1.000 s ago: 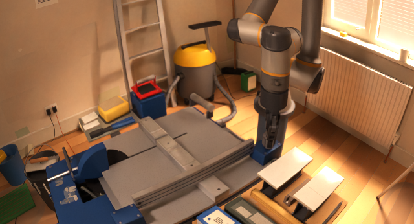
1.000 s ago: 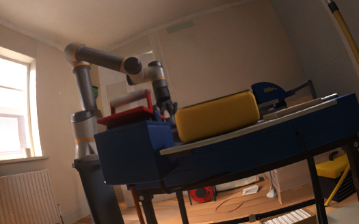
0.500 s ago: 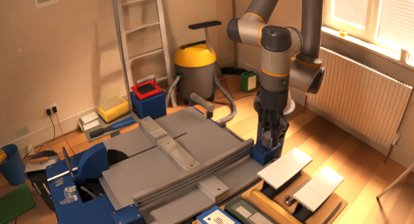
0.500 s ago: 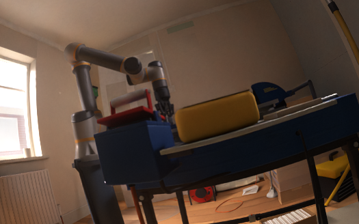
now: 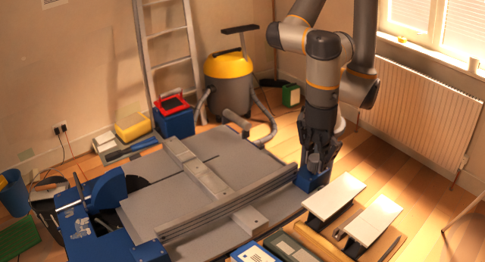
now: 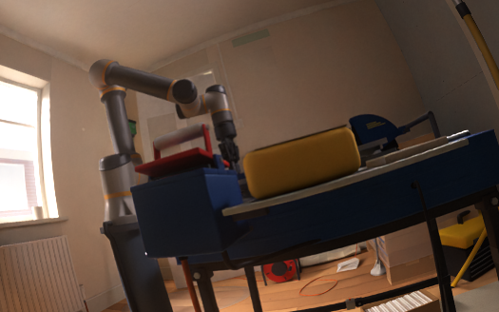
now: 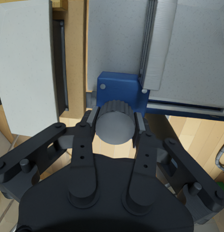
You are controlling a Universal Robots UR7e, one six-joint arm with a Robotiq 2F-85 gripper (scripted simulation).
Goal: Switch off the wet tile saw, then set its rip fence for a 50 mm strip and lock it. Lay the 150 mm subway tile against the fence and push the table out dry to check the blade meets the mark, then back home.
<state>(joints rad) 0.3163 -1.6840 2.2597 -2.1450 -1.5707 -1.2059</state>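
Observation:
The grey ribbed lock knob (image 7: 115, 122) on the blue fence bracket (image 5: 311, 178) is gripped by my gripper (image 5: 315, 161), which is closed around it. The bracket sits at the right end of the long grey rip fence (image 5: 227, 199), which lies across the saw's sliding table (image 5: 197, 178). The blade (image 5: 134, 182) shows under its blue guard (image 5: 108, 186) at the left. Two white tiles (image 5: 333, 195) (image 5: 373, 218) rest on stands to the right of the saw. The second side camera shows my gripper (image 6: 230, 152) behind the red tray.
A blue bucket (image 5: 13, 192) stands at far left. A yellow vacuum (image 5: 229, 84) and its hose (image 5: 265, 122) sit behind the table, beside a ladder (image 5: 166, 57). A radiator (image 5: 424, 114) lines the right wall. A book (image 5: 255, 256) lies by the near edge.

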